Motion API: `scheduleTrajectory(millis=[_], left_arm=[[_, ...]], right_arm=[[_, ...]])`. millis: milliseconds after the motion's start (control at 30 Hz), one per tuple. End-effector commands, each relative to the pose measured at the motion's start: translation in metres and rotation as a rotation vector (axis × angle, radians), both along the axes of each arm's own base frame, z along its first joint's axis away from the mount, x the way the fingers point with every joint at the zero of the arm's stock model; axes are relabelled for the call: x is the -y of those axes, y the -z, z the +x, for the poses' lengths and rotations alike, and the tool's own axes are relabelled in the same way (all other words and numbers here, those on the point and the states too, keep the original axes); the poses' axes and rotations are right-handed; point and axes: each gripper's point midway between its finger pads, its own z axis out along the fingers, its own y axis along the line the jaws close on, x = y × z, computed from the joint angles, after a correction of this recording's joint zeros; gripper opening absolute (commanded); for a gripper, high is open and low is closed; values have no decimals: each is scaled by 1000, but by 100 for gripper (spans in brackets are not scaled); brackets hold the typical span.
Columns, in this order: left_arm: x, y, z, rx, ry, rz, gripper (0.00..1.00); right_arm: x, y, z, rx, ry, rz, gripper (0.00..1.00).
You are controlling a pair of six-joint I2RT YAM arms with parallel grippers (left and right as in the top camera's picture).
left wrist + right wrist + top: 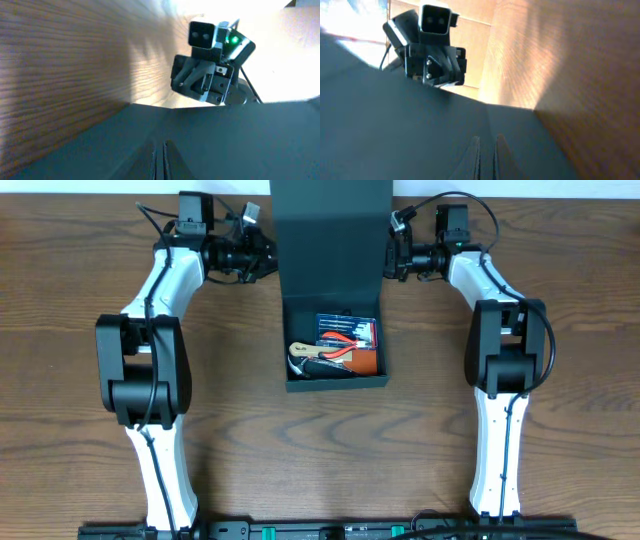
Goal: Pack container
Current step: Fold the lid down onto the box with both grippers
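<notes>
Jaws shut, empty: left gripper (268, 260), right gripper (392, 260) flank raised lid (330, 230); pliers (345, 346), bit case (352, 327) inside container (335, 385).

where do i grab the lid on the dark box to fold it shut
Pinch the lid by its side edges, coming in from left and right. It is opened back behind the container, hinged at the rear wall, so both thin side edges are free.
</notes>
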Motion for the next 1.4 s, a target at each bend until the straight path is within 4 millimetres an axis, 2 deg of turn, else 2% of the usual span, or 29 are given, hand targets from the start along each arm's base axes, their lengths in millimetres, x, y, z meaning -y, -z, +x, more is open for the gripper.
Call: scheduleTrajectory(millis=[0,133,333,433,500,700,867,933,1000,1100,1167,1233,1367], left_arm=[[7,-26,-4,54,25,-16,5],[8,-33,-10,61,37,-10,5],[6,-27,-36,6,82,32,5],[0,-20,-48,-5,91,116,5],[-2,-24,-56,10,110,142,5],[-6,-40,-67,37,117,175,5],[-32,-26,-74,30,77,407,5],[-46,-22,-82,16,67,517,5],[-62,-19,-88,-2,46,630,5],[-86,-21,-98,-10,16,816,5],[-95,-26,-105,3,6,914,5],[-99,-36,-112,38,5,1015,5],[-92,-51,-124,99,27,1123,5]], right_arm=[[-7,-42,-8,48,-12,-4,1],[-2,-36,-18,55,36,-158,1],[21,-21,-58,42,7,-476,1],[27,-23,-74,41,-26,-543,1],[28,-25,-81,43,-48,-568,1],[34,-18,-88,43,-67,-659,1],[58,3,-85,85,-70,-888,1],[69,5,-83,111,-62,-982,1],[73,-4,-80,146,-45,-1008,1],[72,-30,-78,222,-15,-1008,1],[75,-51,-79,278,13,-1041,1],[78,-71,-82,335,34,-1099,1],[73,-92,-101,382,16,-1189,2]])
